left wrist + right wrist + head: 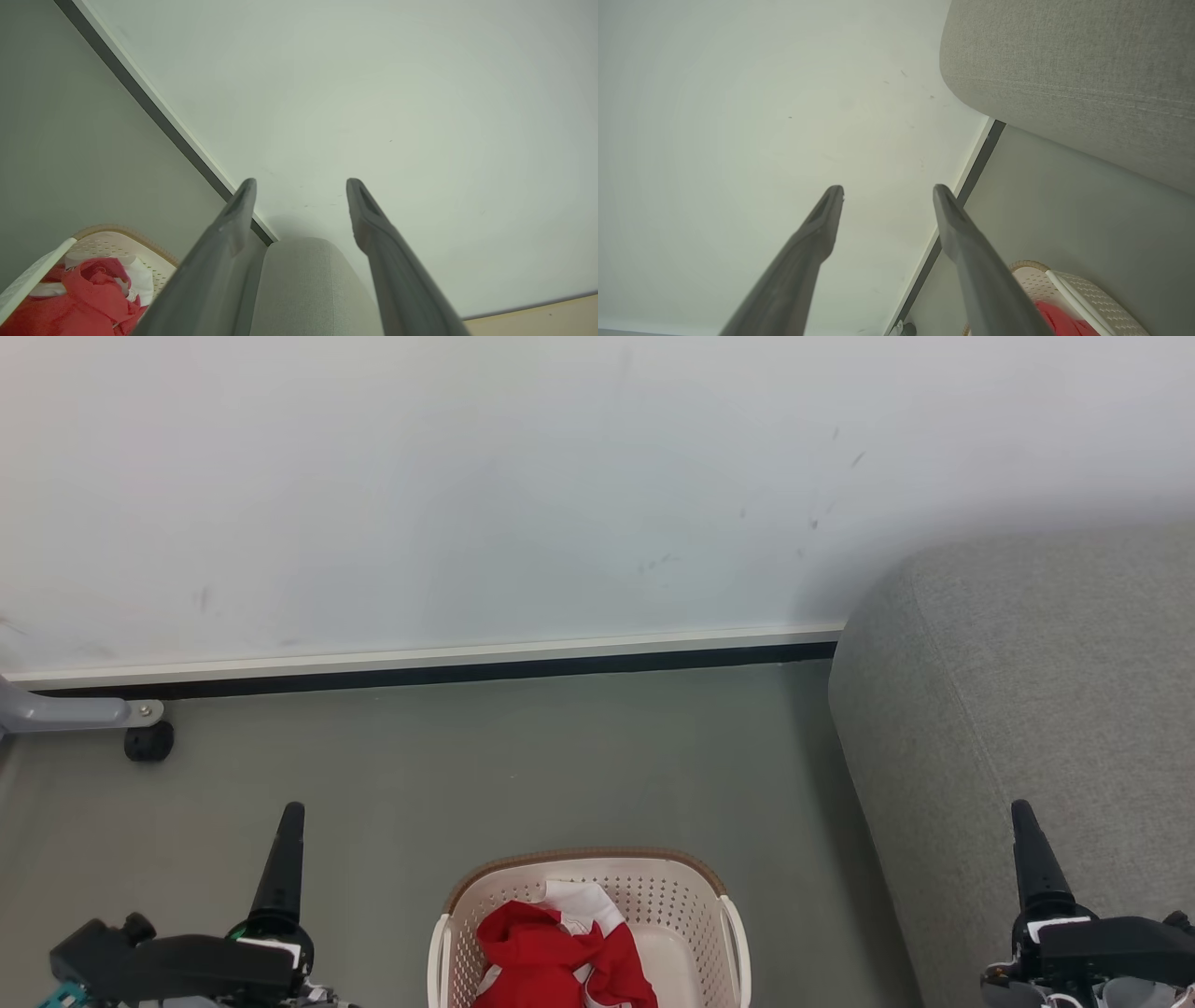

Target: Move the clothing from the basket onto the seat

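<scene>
The cream basket [677, 896] with its brown rim stands on the floor at the bottom centre of the head view. Bunched inside it lies the red and white clothing [551, 952]. The grey couch [1027, 691] rises to the right of the basket. My left gripper [291, 814] hangs left of the basket, and my right gripper [1022, 810] is in front of the couch's side. Both are raised clear of the basket. In the left wrist view my left gripper [301, 184] is open and holds nothing, with the clothing [79, 298] and basket [117, 233] at lower left. My right gripper [888, 189] is open too, with the couch [1064, 70] above it.
A pale wall with a white and black baseboard [420, 667] runs behind the grey-green floor [513, 765]. At the far left a grey metal leg ends in a black caster [147, 740]. Bare floor lies between the basket and the wall.
</scene>
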You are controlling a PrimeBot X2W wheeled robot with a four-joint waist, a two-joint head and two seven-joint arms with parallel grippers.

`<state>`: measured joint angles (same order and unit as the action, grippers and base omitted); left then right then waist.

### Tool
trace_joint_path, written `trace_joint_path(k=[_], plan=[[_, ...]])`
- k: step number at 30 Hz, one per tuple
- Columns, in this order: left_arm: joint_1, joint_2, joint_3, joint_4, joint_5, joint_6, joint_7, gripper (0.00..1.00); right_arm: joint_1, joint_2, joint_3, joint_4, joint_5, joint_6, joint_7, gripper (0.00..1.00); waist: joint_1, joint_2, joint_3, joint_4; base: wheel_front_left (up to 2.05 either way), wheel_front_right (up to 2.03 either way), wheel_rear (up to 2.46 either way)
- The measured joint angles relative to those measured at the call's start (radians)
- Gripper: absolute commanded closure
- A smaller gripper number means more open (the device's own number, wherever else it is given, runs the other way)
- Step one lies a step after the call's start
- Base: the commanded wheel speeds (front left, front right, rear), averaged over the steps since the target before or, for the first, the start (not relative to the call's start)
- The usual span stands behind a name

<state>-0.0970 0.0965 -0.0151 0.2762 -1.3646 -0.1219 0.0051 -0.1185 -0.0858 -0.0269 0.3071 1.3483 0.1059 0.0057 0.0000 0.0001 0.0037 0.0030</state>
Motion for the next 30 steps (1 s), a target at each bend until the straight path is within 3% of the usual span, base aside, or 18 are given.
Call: trace_joint_path(k=[8,20,30], plan=[[-0.018,0.036,-0.054,-0.021,0.149,0.020,-0.031,0.00,-0.022,-0.037,0.063,-0.011,-0.157,-0.028,-0.032,0.00,0.0000,0.0000,-0.002,0.001,0.00,0.00,0.00],[-0.044,0.093,-0.139,-0.051,0.395,0.086,-0.078,0.00,-0.043,-0.095,0.165,-0.019,-0.393,-0.082,-0.076,0.00,0.0000,0.0000,-0.006,-0.001,0.00,0.00,0.00],[-0.048,0.121,-0.189,-0.056,0.540,0.125,-0.114,0.00,-0.065,-0.128,0.241,-0.019,-0.567,-0.115,-0.113,0.00,0.0000,0.0000,-0.007,-0.002,0.00,0.00,0.00]])
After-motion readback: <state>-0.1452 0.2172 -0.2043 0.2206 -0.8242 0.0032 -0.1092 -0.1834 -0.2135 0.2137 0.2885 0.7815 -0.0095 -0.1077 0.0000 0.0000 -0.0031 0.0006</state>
